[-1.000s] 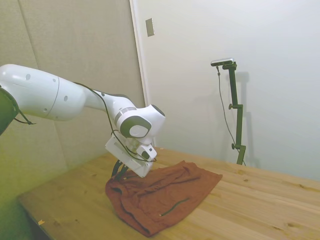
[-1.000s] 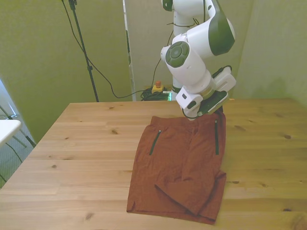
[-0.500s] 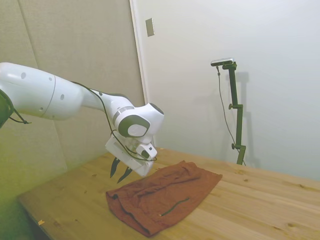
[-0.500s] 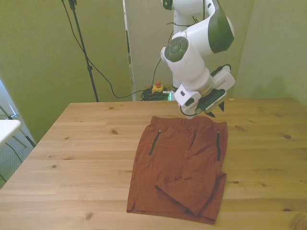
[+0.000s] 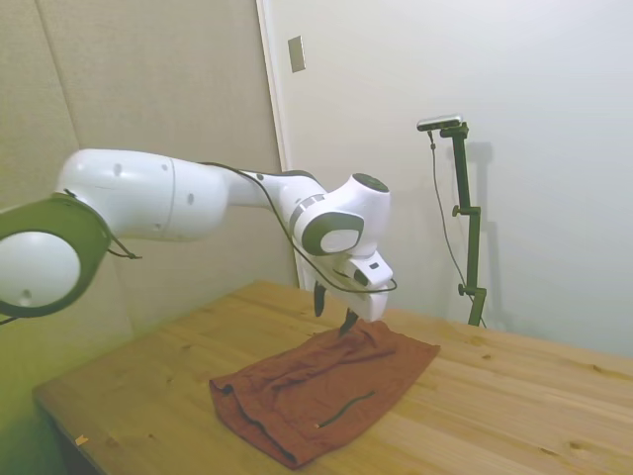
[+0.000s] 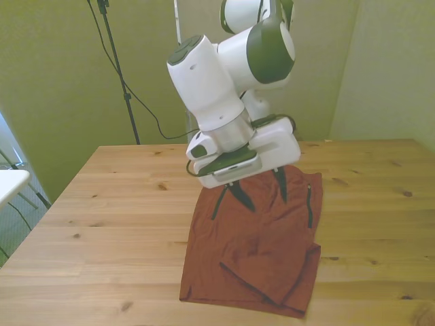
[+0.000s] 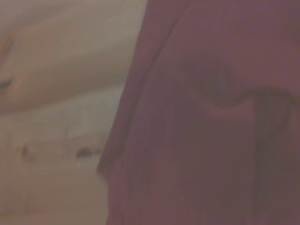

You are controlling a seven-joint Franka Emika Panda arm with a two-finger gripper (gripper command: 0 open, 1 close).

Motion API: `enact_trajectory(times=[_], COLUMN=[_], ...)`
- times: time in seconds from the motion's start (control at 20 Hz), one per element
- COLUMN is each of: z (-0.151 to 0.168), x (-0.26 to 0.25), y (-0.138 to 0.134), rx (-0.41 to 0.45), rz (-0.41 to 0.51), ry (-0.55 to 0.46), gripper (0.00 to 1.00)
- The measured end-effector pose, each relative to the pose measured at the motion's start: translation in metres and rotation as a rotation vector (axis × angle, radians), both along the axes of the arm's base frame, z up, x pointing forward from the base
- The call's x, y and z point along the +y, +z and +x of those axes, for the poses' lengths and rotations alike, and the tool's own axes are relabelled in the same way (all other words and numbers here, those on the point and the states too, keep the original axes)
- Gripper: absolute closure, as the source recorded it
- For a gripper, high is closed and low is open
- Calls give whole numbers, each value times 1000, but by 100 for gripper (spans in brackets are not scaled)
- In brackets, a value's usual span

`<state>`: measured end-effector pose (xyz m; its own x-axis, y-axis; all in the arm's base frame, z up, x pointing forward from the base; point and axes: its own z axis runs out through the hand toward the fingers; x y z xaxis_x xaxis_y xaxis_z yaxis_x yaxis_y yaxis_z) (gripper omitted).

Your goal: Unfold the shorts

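1. Bench (image 6: 102, 224): wooden; carries everything.
2. Shorts (image 6: 255, 244): spread at lower centre of the front view; one hem corner folded over at lower right.
3. Jaws (image 6: 262, 193): parted, empty, just above the waistband; repositioning, judged; next, lower there.

shorts (image 6: 255, 238) flat on table (image 6: 102, 224) | gripper (image 6: 262, 193) above shorts' far part, fingers apart, not touching

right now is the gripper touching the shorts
Cannot tell. In the side view the open gripper ends right at the shorts; the front view shows its tips over the fabric, no clear gap.
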<state>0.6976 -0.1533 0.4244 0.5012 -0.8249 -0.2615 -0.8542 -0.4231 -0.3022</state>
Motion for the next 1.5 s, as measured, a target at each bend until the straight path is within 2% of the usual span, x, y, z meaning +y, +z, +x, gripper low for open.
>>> enact_trajectory(times=[0.25, 0.6, 0.7, 1.0, 1.05, 1.3, 1.5], z=[49, 81, 83, 85, 85, 89, 89], x=[-13, -4, 9, 25, 25, 28, 30], y=[-9, -36, -38, -35, -39, -47, -45], rx=[2, 89, 127, 156, 164, 146, 134], rz=[-73, -220, -240, -264, -276, -300, -301], ry=[-242, -551, -571, -529, -517, -422, -388], gripper=[0, 0, 0, 0, 100, 100, 100])
